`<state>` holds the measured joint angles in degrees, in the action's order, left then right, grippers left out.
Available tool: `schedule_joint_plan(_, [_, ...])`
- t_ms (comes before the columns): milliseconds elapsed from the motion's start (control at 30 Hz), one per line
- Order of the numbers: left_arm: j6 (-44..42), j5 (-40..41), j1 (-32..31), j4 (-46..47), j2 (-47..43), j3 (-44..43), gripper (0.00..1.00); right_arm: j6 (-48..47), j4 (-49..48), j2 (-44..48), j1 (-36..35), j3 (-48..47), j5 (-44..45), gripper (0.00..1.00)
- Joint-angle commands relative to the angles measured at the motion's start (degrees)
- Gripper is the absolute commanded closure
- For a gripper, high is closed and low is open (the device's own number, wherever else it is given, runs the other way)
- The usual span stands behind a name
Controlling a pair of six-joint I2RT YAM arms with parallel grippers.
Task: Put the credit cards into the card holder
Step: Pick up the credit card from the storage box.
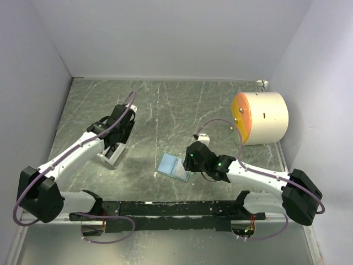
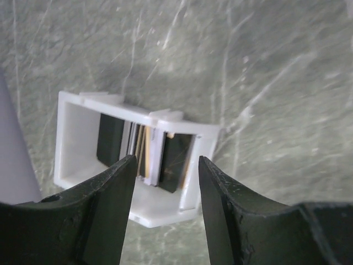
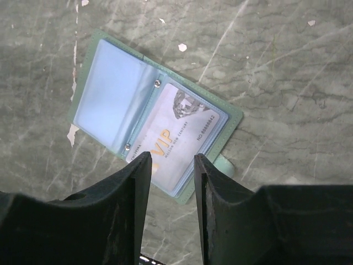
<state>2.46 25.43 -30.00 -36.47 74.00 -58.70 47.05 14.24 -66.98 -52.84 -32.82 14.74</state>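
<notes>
Grey-green marbled tabletop; near centre, right gripper, jaws narrowly apart and empty, hovers over open sage-green folding wallet holding one pale card; left gripper, jaws wide, above white plastic tray of upright dark cards.

Open card holder lay mid-desk, one card in a pocket, directly beneath my right fingers. Tray sat well apart to the left, under my left fingers, cards standing on edge inside. Drum lay on its side, far right.
</notes>
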Motion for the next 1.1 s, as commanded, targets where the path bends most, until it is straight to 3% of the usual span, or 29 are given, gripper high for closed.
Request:
schedule_joint_plan(0, [-7.6, 4.7, 2.7, 4.5, -2.2, 5.3, 0.41, -2.6, 0.2, 0.0, 0.0, -2.5, 0.5, 0.63])
schedule_joint_plan(367, [-18.9, 1.3, 7.7, 16.3, -6.3, 18.7, 0.40, -3.9, 0.3, 0.3, 0.0, -2.6, -0.1, 0.62])
schedule_joint_plan(733, [-24.2, -4.8, 10.8, 20.8, -5.1, 21.3, 0.34, -2.4, -0.8, 1.4, 0.1, -1.0, -0.3, 0.62])
schedule_joint_plan(1067, [-26.9, -5.8, 12.2, 22.8, -2.0, 23.1, 0.31, -2.3, -0.7, 1.7, 0.1, -1.3, -0.1, 0.62])
